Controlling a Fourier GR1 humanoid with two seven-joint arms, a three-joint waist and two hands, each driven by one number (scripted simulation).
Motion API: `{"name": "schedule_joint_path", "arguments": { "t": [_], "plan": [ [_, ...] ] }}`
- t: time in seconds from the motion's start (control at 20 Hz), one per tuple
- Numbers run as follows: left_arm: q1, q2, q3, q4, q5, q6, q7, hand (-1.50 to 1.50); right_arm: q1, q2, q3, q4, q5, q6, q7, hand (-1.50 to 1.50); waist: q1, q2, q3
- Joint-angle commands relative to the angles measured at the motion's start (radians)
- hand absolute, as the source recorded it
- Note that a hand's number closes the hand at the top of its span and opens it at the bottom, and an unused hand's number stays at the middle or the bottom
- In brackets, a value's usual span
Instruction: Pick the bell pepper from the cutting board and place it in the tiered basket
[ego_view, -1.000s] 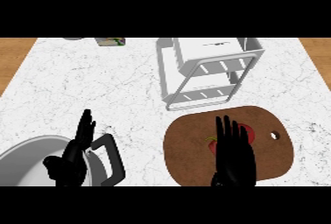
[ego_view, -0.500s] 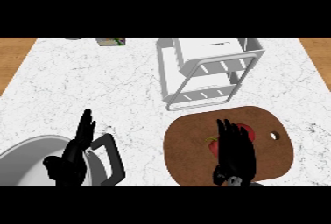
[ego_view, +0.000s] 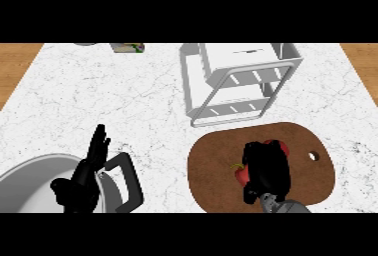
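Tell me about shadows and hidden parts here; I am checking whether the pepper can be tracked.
Head view: even light, with only faint shadows; the right hand curls over the bell pepper on the cutting board, hiding most of it; the tiered basket shows unobstructed.

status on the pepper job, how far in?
Done: right hand is over the cutting board, fingers curled round the red bell pepper. In hand: the grasp, pepper not lifted clear. Left: carry to the white tiered basket. Left hand rests open.
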Motion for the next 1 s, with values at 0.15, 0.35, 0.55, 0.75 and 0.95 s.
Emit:
{"name": "schedule_joint_path", "arguments": {
  "t": [0.15, 0.35, 0.55, 0.75, 0.95],
  "plan": [
    [-0.046, 0.039, 0.036, 0.150, 0.013, -0.012, 0.096, 0.00, -0.054, -0.045, 0.032, 0.032, 0.087, -0.042, -0.050, 1.50, -0.011, 0.022, -0.023],
    [0.029, -0.001, -0.024, 0.108, -0.013, 0.045, 0.032, 0.00, -0.019, 0.150, -0.024, 0.052, 0.121, -0.118, 0.230, 1.50, -0.013, 0.022, -0.024],
    [0.058, 0.050, 0.002, 0.046, 0.015, 0.039, 0.037, 0.00, 0.049, 0.155, -0.157, 0.015, 0.055, -0.227, 0.518, 1.50, -0.043, 0.025, -0.020],
    [0.058, 0.063, -0.004, 0.046, 0.013, 0.032, 0.036, 0.00, -0.012, 0.157, -0.168, -0.048, 0.101, -0.331, 0.631, 1.50, -0.029, 0.021, -0.023],
    [0.064, 0.059, -0.007, 0.041, 0.020, 0.045, 0.043, 0.00, -0.093, 0.157, -0.206, -0.157, 0.190, -0.371, 0.659, 1.50, -0.032, 0.008, -0.027]
  ]
}}
